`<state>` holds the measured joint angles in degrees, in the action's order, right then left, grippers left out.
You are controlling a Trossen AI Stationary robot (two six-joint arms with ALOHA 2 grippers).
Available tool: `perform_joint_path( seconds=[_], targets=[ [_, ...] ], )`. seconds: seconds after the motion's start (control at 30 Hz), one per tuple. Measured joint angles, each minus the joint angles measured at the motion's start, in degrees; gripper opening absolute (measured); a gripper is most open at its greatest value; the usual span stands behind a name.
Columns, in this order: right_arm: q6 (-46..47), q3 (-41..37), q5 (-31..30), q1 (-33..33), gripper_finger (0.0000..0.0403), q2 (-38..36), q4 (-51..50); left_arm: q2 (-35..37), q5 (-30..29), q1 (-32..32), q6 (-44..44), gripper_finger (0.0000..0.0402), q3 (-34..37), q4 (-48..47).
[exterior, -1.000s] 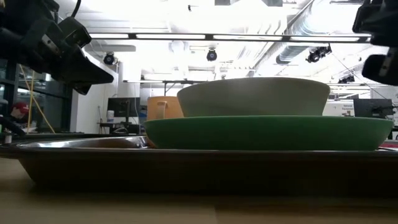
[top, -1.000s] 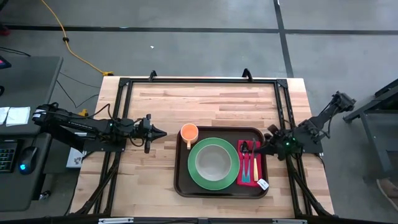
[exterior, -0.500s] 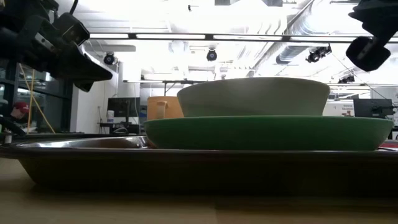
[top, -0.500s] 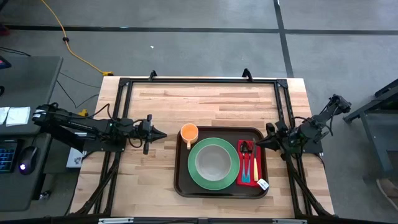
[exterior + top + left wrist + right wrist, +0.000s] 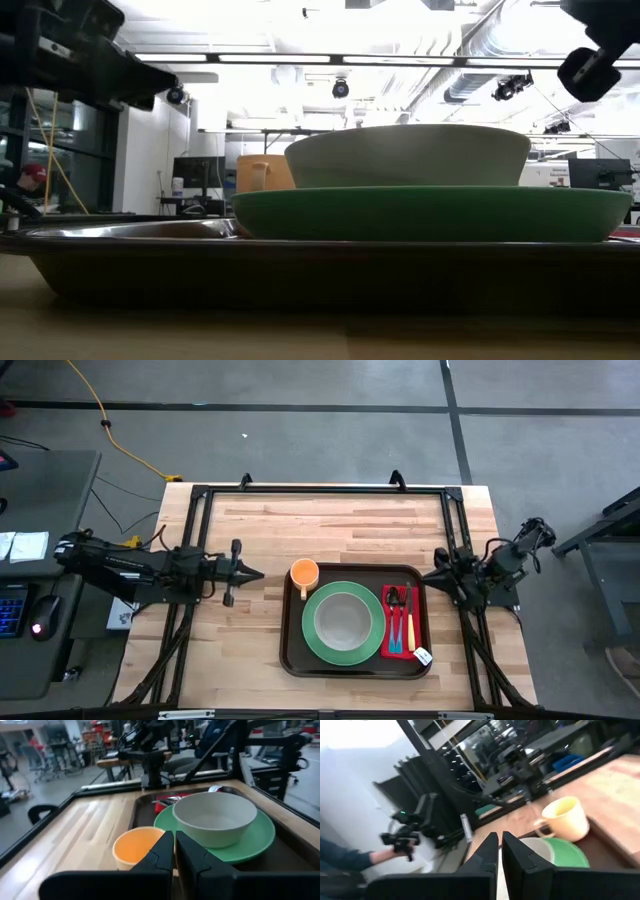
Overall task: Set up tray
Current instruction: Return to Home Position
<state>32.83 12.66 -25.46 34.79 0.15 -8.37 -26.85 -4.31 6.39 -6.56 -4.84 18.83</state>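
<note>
Tray carries green plate, bowl, orange cup and red napkin with 3 utensils. Left gripper and right gripper flank it, fingers pressed together (each holding nothing).

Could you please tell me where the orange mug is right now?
In the high view, the small orange mug stands in the upper-left corner of the dark-brown rectangular plastic tray, right beside the round green plate.

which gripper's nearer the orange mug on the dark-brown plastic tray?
Left. The left gripper is just left of the dark-brown tray, beside the orange mug; the right gripper is at the tray's opposite edge.
</note>
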Motion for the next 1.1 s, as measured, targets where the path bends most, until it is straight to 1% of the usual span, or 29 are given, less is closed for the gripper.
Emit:
perform_joint_path(
  seconds=[0.1, 0.2, 0.23, 0.33, 0.37, 0.43, 0.53, 0.67, 0.77, 0.9, 0.93, 1.0, 1.1],
  targets=[
    [-4.4, 0.4, -0.9, 0.0, 0.0000, 0.1, 0.1, 1.6, 1.7, 0.0, -1.2, 0.0046, 0.0, -0.9],
    [-9.9, 1.0, 2.4, 0.0, 0.0000, 0.1, 3.2, 2.9, 3.9, 0.0, -1.2, 0.0046, 0.0, -1.5],
    [-12.1, 0.9, 4.9, 0.0, 0.0000, 0.3, 3.7, 3.1, 4.4, 0.0, -1.5, 0.0046, 0.0, -1.6],
    [-18.0, 0.7, 15.7, 0.0, 0.0000, 0.4, 3.5, 3.9, 5.0, 0.0, -3.0, 0.0046, 0.0, -1.9],
    [-19.8, 0.6, 18.3, 0.0, 0.0001, 0.4, 3.3, 3.9, 5.0, 0.0, -3.5, 0.0046, 0.0, -1.9],
    [-22.2, 0.6, 21.2, 0.0, 0.0000, 0.4, 3.4, 3.9, 5.0, 0.0, -4.3, 0.0046, 0.0, -1.9],
    [-24.1, 0.6, 22.2, 0.0, 0.0000, 0.4, 2.3, 3.9, 5.0, 0.0, -6.1, 0.0046, 0.0, -2.2],
    [-23.1, 0.6, 21.8, 0.0, 0.0000, 0.0, -1.0, 3.9, 4.9, 0.0, -9.4, 0.0046, 0.0, -2.8],
    [-22.8, 0.6, 22.2, 0.0, 0.0000, 0.0, -1.3, 4.8, 4.9, -0.5, -10.1, 0.0046, 0.2, -3.2],
    [-22.8, 0.6, 21.5, 0.0, 0.0000, 0.0, -1.2, 7.3, 5.2, -3.8, -9.7, 0.0046, 3.8, 1.5],
    [-22.7, 0.6, 21.3, 0.0, 0.0000, 0.0, -0.6, 8.1, 5.9, -4.7, -9.7, 0.0046, 3.9, 2.6],
    [-22.5, 0.6, 21.3, 0.0, 0.0000, -0.1, 0.0, 9.6, 7.9, -6.7, -9.7, 0.0046, 3.8, 1.6],
    [-24.0, 0.6, 21.5, 0.0, 0.0000, 0.0, 1.7, 10.9, 12.9, -9.4, -10.2, 0.0046, 3.9, 1.1]
  ],
)
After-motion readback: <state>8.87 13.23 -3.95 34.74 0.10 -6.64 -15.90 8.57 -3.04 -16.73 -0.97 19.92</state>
